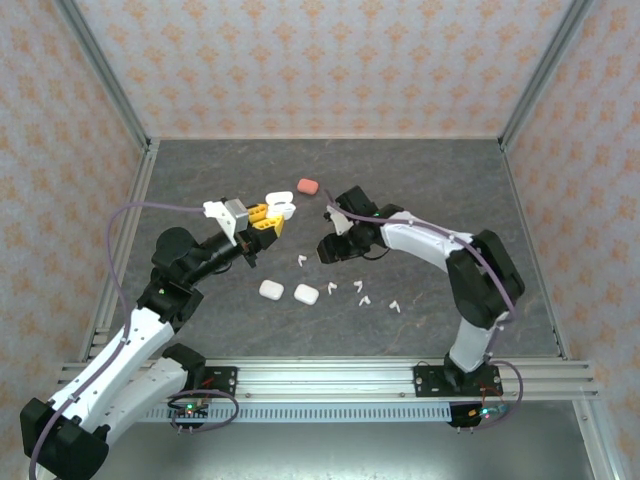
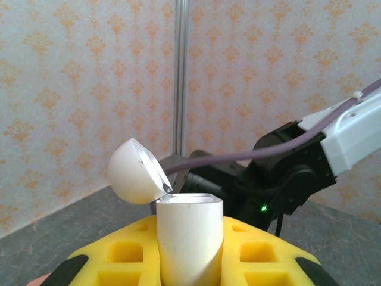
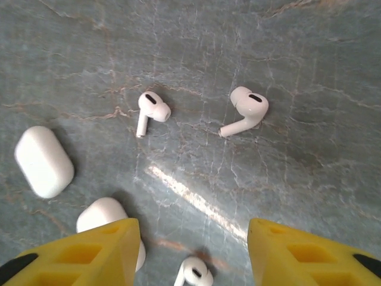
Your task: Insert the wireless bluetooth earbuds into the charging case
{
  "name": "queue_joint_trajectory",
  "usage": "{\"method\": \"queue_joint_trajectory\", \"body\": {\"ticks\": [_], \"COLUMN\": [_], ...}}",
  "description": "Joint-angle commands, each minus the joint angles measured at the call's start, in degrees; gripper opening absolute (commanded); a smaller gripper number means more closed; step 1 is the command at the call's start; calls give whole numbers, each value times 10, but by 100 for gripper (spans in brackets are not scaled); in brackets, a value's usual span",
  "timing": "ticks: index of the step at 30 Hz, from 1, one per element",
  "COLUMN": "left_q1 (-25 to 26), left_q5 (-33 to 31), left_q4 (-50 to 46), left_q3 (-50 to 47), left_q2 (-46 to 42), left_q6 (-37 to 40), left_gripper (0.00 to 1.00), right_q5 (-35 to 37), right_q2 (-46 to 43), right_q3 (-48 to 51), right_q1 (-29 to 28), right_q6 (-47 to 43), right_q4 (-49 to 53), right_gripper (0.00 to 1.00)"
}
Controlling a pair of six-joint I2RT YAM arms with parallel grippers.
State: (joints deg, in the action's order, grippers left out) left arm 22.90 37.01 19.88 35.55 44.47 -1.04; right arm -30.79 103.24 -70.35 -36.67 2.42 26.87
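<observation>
right wrist view: bottom earbud [image 3: 193, 274] cut off by lower edge, lying between spread fingers of right gripper [image 3: 190, 238], nothing pinched. closed white case [image 3: 101, 215] half hidden behind lower-left finger. two earbuds [image 3: 152, 109] [image 3: 247, 107] lie at upper centre. top view adds pink case [image 1: 307, 186] above centre. left gripper [image 1: 262, 220] pinches open white case [image 2: 189, 235], lid at upper left, inside unseen.

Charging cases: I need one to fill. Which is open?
The white case in the left gripper, lid up; the pink one and two white ones lie shut.
</observation>
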Motion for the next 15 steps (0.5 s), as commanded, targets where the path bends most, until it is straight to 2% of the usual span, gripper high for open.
{"method": "queue_joint_trajectory", "body": {"ticks": [1, 6, 15], "left_q1": [4, 5, 5], "left_q5": [-6, -9, -12], "left_q4": [4, -2, -7], "left_q3": [16, 17, 15], "left_q2": [-12, -18, -21], "left_q6": [1, 1, 2], "left_gripper": [0, 0, 0], "right_q5": [9, -1, -10], "right_q2": [37, 92, 178], "right_q3": [-50, -95, -177], "right_q1": [-20, -29, -44], "right_q6": [-17, -14, -18], "right_q4": [-23, -49, -36], "right_gripper": [49, 44, 37]}}
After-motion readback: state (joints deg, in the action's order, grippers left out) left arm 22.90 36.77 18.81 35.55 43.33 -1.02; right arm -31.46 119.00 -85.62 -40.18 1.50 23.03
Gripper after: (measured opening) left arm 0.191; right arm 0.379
